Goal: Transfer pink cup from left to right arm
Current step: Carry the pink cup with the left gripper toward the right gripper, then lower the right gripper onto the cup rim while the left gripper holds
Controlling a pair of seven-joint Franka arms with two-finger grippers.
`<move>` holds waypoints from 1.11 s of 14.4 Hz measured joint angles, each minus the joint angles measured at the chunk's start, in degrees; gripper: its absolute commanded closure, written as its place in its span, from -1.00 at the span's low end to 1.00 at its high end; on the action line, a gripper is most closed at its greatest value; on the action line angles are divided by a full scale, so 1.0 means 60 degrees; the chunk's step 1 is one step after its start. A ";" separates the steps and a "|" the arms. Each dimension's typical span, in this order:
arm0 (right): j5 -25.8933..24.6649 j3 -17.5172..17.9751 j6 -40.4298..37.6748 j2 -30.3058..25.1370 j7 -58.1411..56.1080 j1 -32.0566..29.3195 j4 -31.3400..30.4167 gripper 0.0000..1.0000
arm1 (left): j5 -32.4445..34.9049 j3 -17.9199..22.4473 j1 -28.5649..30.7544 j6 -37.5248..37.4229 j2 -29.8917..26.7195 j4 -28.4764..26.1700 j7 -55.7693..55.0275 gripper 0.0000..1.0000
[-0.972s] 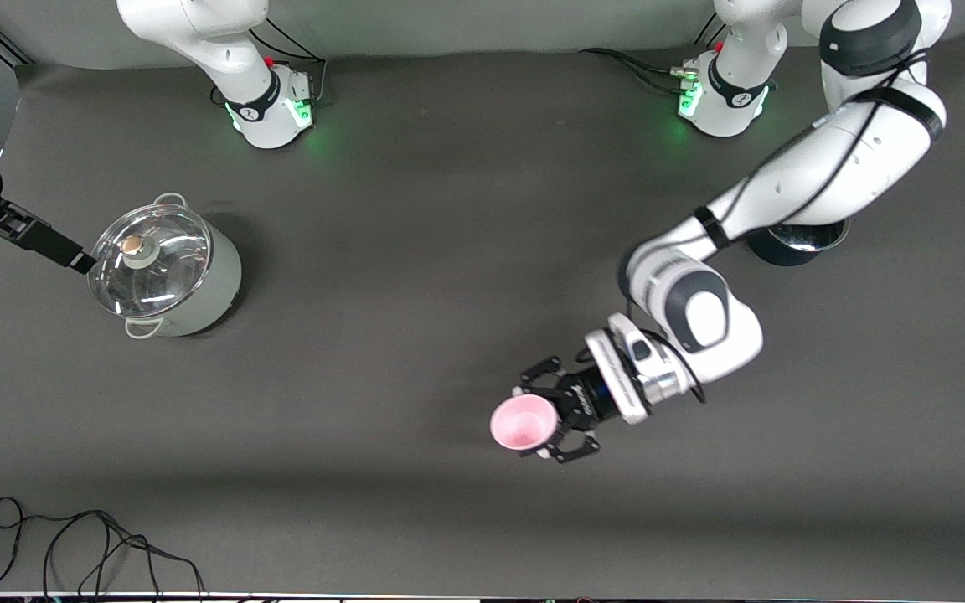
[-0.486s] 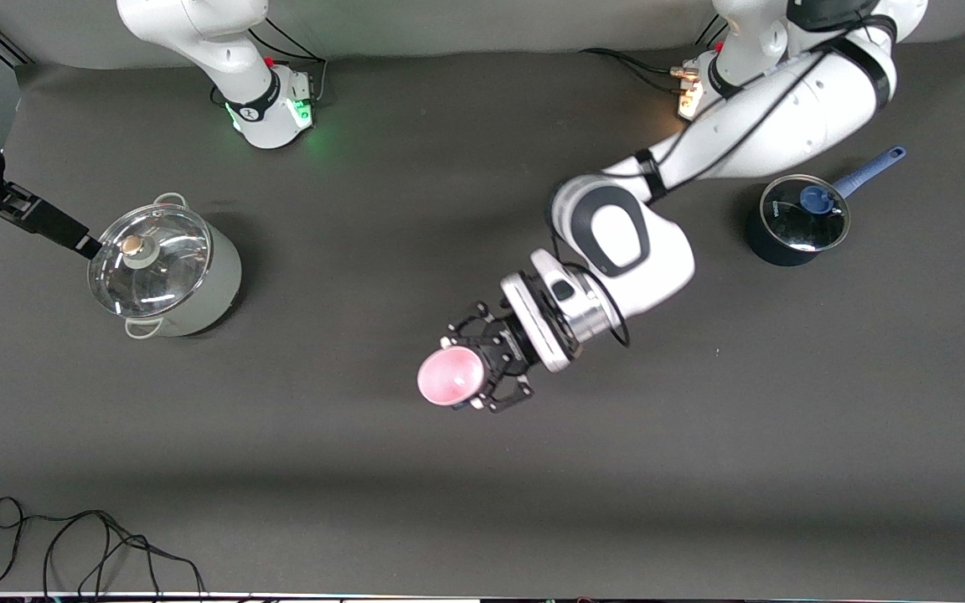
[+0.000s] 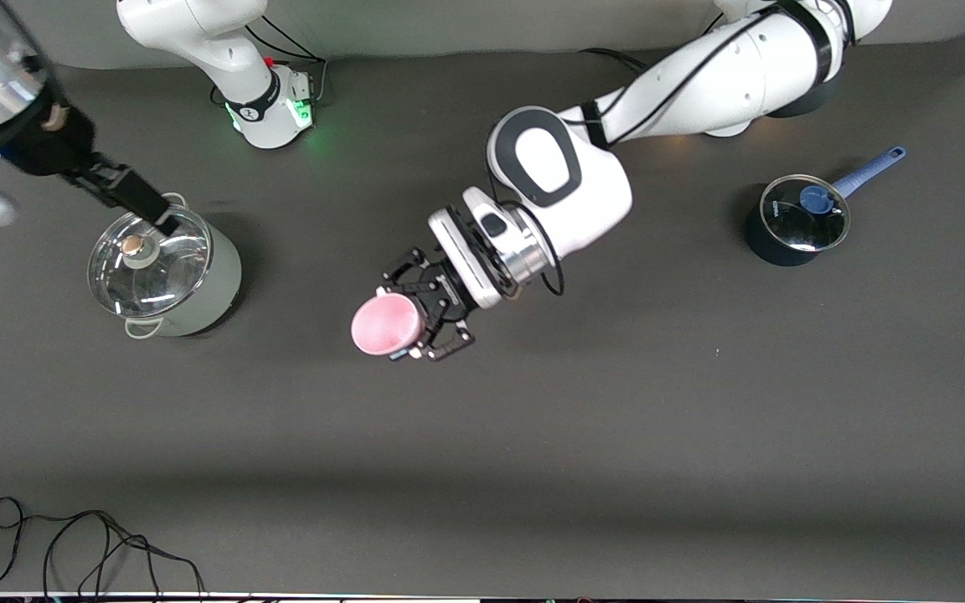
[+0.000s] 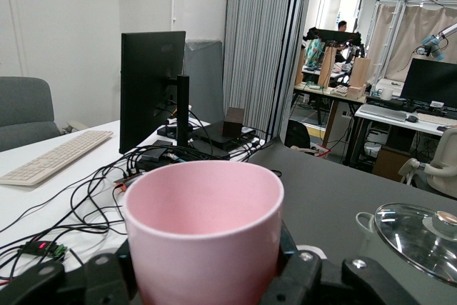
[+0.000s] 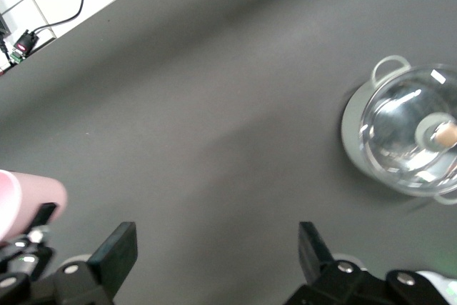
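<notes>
Left gripper (image 3: 417, 314): I am seeing it hanging in the air over the bare middle of the table (image 3: 533, 419), its linkage fingers (image 4: 93, 280) clamping the pink cup from both sides.
Pink cup (image 3: 384, 326): it is sitting in the left gripper, held about upright in the front view with its open mouth facing up toward the camera; in the left wrist view (image 4: 205, 230) its open rim is filling the foreground between the black fingers.
Right gripper (image 3: 160, 216): I am watching it hover over the rim of the grey-green pot, its two straight black fingers (image 5: 114, 256) standing wide apart with nothing between them.
Grey-green pot (image 3: 166, 272): it is standing at the right arm's end of the table under a glass lid (image 3: 149, 260) with a small tan knob.
Dark saucepan (image 3: 794, 224): it is resting at the left arm's end, glass-lidded, its blue handle (image 3: 868, 172) pointing away from the middle.
Loose black cable (image 3: 89, 544): it is lying coiled at the table edge nearest the front camera.
</notes>
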 measured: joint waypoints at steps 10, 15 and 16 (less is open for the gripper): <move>0.0052 0.0042 -0.1919 0.2030 0.2572 0.1666 0.2890 -1.00 | 0.0001 -0.0002 -0.0515 0.0551 -0.0339 0.0102 -0.0507 1.00; 0.0106 0.0058 -0.1714 0.2709 0.2868 0.1665 0.3873 -1.00 | 0.0001 -0.0001 -0.0547 0.0580 -0.0340 0.0114 -0.0518 1.00; 0.0106 0.0058 -0.1543 0.2830 0.2884 0.1665 0.3914 -1.00 | 0.0001 -0.0001 -0.0548 0.0580 -0.0340 0.0116 -0.0518 1.00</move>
